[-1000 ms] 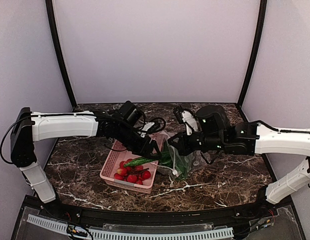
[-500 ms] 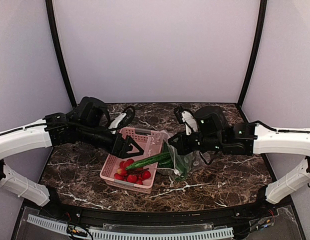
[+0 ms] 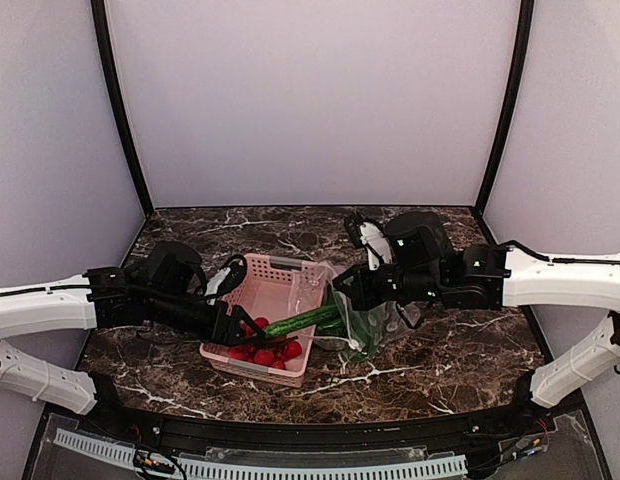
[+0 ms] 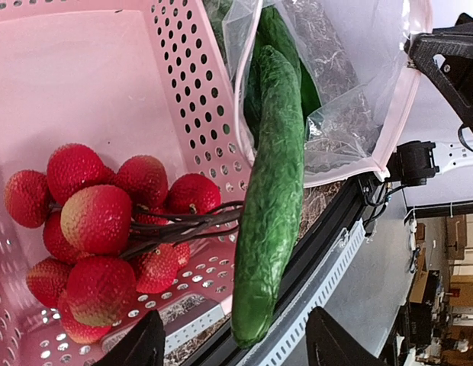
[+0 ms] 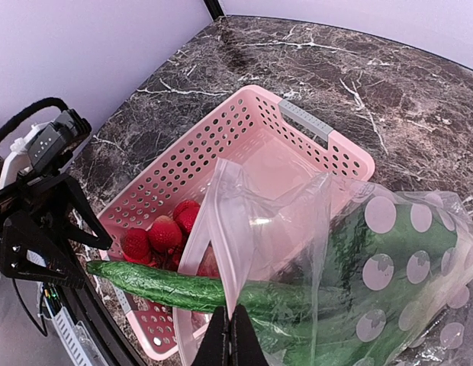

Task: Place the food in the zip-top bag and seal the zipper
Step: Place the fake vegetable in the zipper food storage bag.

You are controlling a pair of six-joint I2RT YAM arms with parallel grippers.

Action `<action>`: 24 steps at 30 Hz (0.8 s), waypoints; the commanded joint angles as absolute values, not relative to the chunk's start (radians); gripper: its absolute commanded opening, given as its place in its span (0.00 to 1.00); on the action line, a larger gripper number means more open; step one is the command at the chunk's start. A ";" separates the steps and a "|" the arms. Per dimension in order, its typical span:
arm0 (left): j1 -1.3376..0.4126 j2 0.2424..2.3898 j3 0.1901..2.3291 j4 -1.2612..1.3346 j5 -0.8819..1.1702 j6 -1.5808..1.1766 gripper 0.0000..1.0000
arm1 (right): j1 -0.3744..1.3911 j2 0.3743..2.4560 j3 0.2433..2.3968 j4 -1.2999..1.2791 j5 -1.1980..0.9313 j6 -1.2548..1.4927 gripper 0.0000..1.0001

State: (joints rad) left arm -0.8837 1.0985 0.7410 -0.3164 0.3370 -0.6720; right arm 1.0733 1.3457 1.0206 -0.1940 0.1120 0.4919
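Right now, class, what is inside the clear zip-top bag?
One end of the long cucumber reaches into the zip-top bag; more green vegetables lie deeper. The crinkled plastic hides which ones.

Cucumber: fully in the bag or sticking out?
Partly in: the cucumber has one end inside the zip-top bag's mouth, the rest pokes out over the pink basket.

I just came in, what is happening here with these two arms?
The right gripper pinches the zipper, holding the bag open beside the basket. A cucumber lies half inside the bag, its other end over the basket, next to red fruits. The left gripper is open and empty, facing the cucumber's free end. The bag is unsealed.
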 commanded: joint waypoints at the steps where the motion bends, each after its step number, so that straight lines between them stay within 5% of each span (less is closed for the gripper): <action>1: -0.878 1.102 0.743 -0.266 0.345 -0.688 0.60 | 1.078 1.354 1.045 -0.169 0.112 0.504 0.00; 10: -0.878 1.164 0.765 -0.244 0.399 -0.684 0.51 | 1.077 1.348 1.045 -0.170 0.118 0.504 0.00; 18: -0.878 1.148 0.750 -0.162 0.427 -0.722 0.12 | 1.078 1.346 1.043 -0.171 0.122 0.504 0.00; 24: -0.876 1.127 0.740 -0.130 0.447 -0.701 0.01 | 1.078 1.342 1.051 -0.155 0.086 0.486 0.00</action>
